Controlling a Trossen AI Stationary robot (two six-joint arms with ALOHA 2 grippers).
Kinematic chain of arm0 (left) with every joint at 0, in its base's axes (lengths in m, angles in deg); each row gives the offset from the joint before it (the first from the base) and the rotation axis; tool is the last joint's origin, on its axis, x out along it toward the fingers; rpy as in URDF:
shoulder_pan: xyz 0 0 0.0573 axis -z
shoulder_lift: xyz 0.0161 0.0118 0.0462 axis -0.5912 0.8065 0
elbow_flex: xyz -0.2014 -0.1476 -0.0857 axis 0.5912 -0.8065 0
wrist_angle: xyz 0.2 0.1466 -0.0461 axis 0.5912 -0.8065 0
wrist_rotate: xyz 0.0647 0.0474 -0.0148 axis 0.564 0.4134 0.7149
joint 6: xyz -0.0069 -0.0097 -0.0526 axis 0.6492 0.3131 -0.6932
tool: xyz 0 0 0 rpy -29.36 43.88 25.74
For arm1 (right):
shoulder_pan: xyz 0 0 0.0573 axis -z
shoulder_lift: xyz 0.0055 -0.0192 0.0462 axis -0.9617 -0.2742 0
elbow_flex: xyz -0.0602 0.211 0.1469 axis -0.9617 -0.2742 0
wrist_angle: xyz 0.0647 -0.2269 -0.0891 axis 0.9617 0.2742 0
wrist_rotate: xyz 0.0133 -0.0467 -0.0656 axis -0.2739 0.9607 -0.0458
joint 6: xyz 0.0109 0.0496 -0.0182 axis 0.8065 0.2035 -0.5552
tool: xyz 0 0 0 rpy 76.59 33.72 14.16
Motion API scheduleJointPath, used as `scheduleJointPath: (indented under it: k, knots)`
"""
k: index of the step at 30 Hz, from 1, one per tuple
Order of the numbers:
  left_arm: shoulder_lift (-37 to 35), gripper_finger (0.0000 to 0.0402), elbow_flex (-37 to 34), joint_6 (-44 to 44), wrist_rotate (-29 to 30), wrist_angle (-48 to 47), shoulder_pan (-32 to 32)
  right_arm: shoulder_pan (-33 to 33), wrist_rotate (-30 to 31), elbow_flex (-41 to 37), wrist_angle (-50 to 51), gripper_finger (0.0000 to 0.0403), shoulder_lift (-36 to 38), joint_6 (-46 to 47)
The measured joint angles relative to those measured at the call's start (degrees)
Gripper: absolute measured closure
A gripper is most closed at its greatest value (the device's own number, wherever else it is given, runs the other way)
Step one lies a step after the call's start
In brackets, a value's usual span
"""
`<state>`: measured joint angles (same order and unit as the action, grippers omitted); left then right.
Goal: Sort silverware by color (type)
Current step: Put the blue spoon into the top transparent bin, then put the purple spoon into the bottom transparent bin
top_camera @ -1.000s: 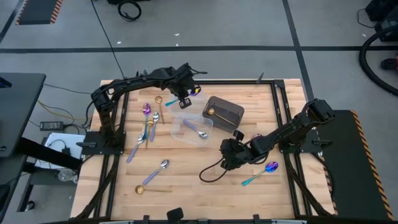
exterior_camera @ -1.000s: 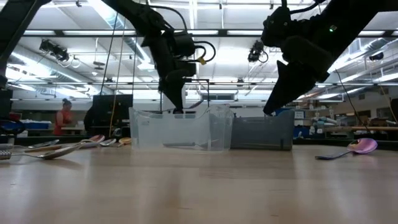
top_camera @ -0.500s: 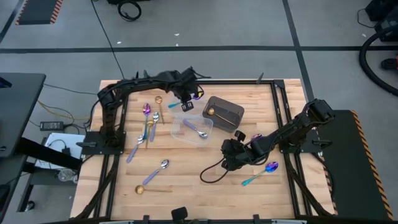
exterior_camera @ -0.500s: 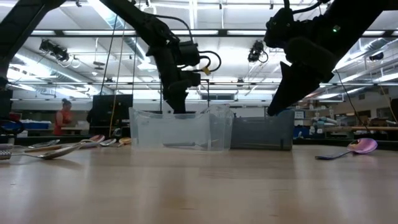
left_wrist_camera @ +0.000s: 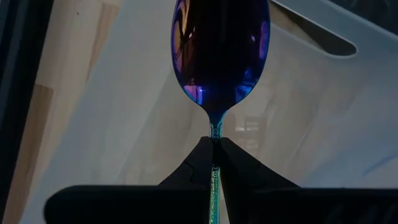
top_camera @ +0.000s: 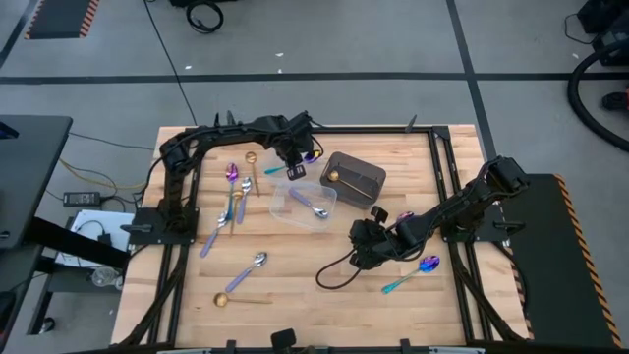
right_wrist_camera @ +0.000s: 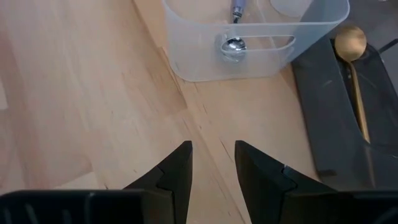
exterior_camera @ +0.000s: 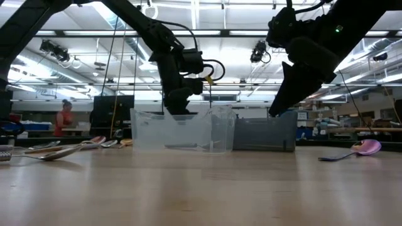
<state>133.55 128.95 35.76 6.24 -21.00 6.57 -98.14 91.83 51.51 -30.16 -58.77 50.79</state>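
My left gripper [top_camera: 293, 165] is shut on an iridescent purple-blue spoon [left_wrist_camera: 219, 56] with a teal handle, near the table's far edge. It stands by the far rim of a clear tub [top_camera: 305, 202], with a translucent tub wall [left_wrist_camera: 311, 93] under the spoon's bowl. That tub holds a silver spoon [top_camera: 314, 205] with a lavender handle. A gold spoon [top_camera: 334, 177] lies in the dark bin [top_camera: 362, 179]. My right gripper [top_camera: 359, 251] hovers open over bare wood near the table's middle, its fingers [right_wrist_camera: 180, 165] apart with nothing between them. My left gripper pinches the spoon's teal neck [left_wrist_camera: 215, 134] just behind the bowl, between its two fingertips. The handle [left_wrist_camera: 214, 186] runs back between the fingers, which point steeply down across it. The bowl sticks out past the fingertips, over the tub wall; I cannot tell whether it touches.
Several loose spoons lie on the table's left half, among them a purple one [top_camera: 232, 174], a gold one [top_camera: 251, 157] and a silver one [top_camera: 254, 264]. Another iridescent spoon [top_camera: 421, 267] lies near the right edge. A black cable [top_camera: 334, 273] loops beside my right gripper.
My left gripper has sunk toward the clear tub's rim and shifted slightly toward the table's right edge, carrying the iridescent spoon down with it. It has stayed shut on the spoon.
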Motion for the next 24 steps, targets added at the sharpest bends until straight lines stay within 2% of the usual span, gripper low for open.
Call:
scheduleJointPath:
  k: [14, 20, 24]
  knots:
    - [2.5, 0.0372, 0.0, -2.3, 0.6, -2.3, -0.4, -0.5, 0.0, 0.0, -0.3, 0.0273, 0.0, 0.0]
    - [1.3, 0.0316, 0.0, -2.5, 4.6, -1.6, 0.1, -0.5, 0.0, 0.0, -0.9, 0.0273, 0.0, -0.2]
    - [-0.3, 0.0269, 0.0, -2.6, 4.7, -2.2, 0.1, -0.5, 0.0, 0.0, -0.9, 0.0273, 0.0, -0.3]
